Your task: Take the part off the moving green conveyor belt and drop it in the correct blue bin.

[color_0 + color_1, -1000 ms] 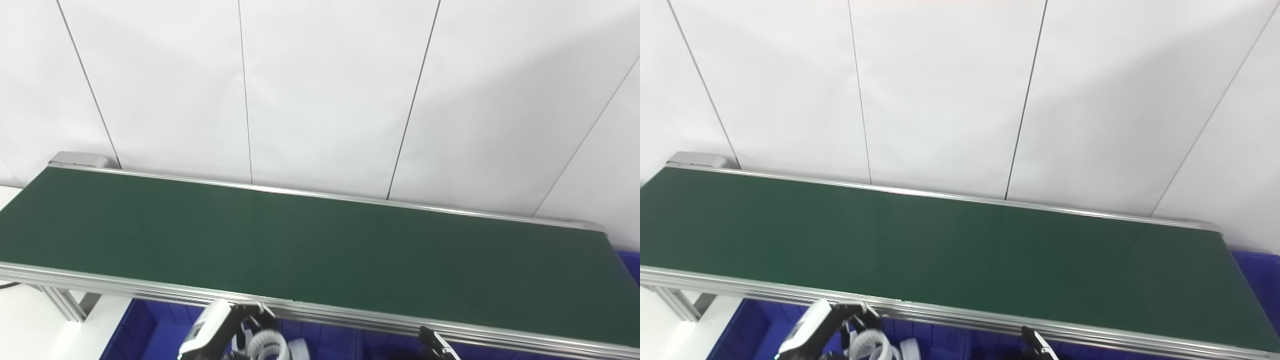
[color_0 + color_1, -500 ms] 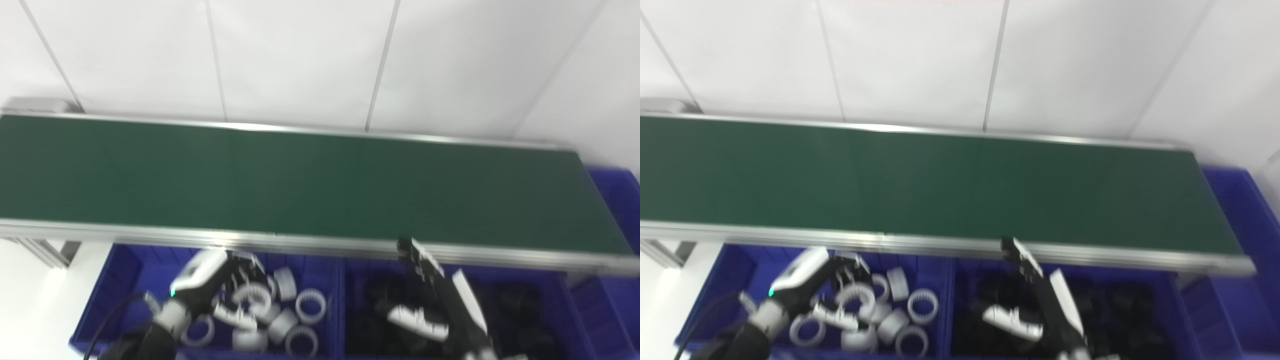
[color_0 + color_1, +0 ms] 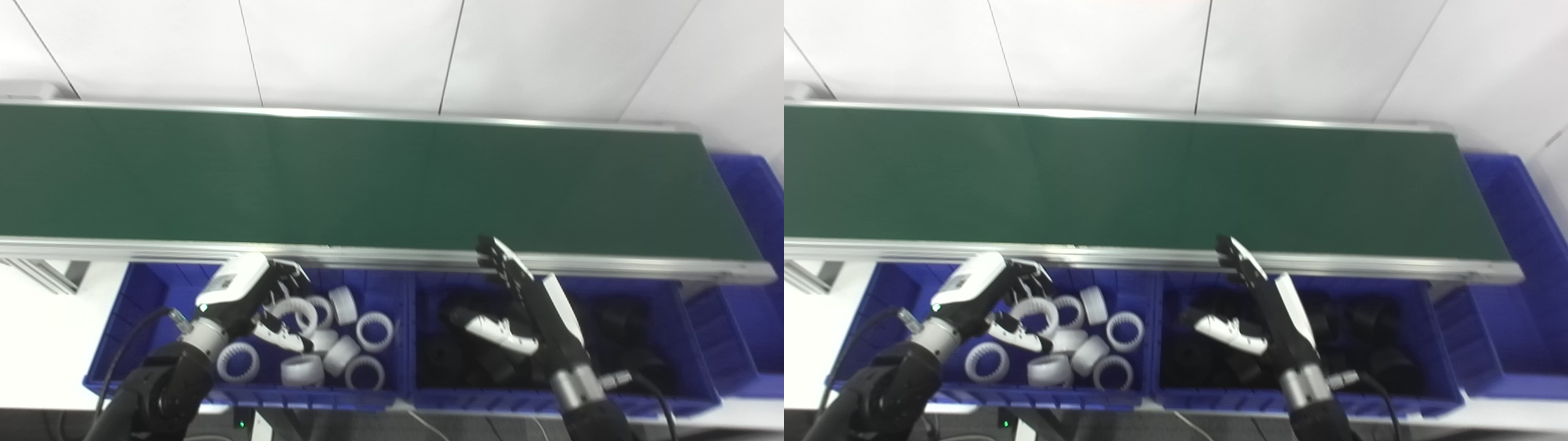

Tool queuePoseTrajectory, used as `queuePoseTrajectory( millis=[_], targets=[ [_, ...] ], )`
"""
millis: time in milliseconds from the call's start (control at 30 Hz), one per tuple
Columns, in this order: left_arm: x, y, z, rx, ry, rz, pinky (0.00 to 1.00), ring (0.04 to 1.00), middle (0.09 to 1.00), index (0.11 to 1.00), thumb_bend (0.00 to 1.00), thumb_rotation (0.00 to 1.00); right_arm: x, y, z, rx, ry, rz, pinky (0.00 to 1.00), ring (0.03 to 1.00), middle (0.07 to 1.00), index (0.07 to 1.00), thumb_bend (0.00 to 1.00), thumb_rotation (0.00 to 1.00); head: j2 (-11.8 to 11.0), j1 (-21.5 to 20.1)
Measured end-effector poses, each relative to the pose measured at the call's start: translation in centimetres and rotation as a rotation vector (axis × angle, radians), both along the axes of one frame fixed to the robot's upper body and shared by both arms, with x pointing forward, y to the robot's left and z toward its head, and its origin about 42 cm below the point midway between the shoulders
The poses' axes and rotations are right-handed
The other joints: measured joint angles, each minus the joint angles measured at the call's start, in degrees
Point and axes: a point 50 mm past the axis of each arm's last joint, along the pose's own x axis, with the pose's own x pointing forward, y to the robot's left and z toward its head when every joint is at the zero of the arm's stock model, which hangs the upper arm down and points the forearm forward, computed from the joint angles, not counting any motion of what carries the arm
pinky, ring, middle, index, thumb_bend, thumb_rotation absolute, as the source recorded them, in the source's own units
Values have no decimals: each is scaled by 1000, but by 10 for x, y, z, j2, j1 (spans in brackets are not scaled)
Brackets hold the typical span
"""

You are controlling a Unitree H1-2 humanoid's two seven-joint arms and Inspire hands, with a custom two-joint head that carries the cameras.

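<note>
The green conveyor belt runs across the view and carries no part. Below its near edge stand two blue bins. The left bin holds several white toothed rings. The right bin holds dark black parts. My left hand hovers over the left bin, fingers loosely curled and thumb apart, holding a white ring between them. My right hand is open and flat over the right bin, its fingertips at the belt's near rail.
A silver rail edges the belt's near side. A third blue bin stands past the belt's right end. White wall panels rise behind the belt. A white surface lies at the left.
The camera has tilted down, so the belt sits higher in the picture and both bins and hands have come into view. The hands hold much the same pose.
</note>
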Motion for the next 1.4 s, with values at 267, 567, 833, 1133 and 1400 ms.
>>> queuePoseTrajectory(
  millis=[267, 567, 833, 1133, 1400],
  targets=[
    [1, 9, 2, 27, -16, -41, 680, 842, 945, 927, 837, 255, 0, 4, -1, 6, 12, -6, 812, 873, 898, 922, 767, 516, -1, -26],
    [1, 16, 2, -172, 18, -107, 739, 864, 947, 922, 900, 305, 0, 5, -2, 6, 23, -7, 820, 876, 900, 927, 764, 512, -7, -24],
    [4, 14, -2, -636, 90, -72, 781, 870, 909, 895, 896, 314, -1, 4, -3, 1, 30, -8, 812, 871, 896, 919, 780, 527, -24, -13],
    [2, 21, -10, -960, 155, -4, 760, 828, 884, 899, 853, 341, -3, 1, -5, -14, 39, -4, 810, 869, 897, 919, 776, 511, -41, -9],
    [-1, 27, -22, -1001, 192, 29, 755, 828, 873, 892, 852, 360, -7, 2, -15, -26, 72, -9, 798, 869, 899, 912, 764, 494, -79, 4]
  ],
)
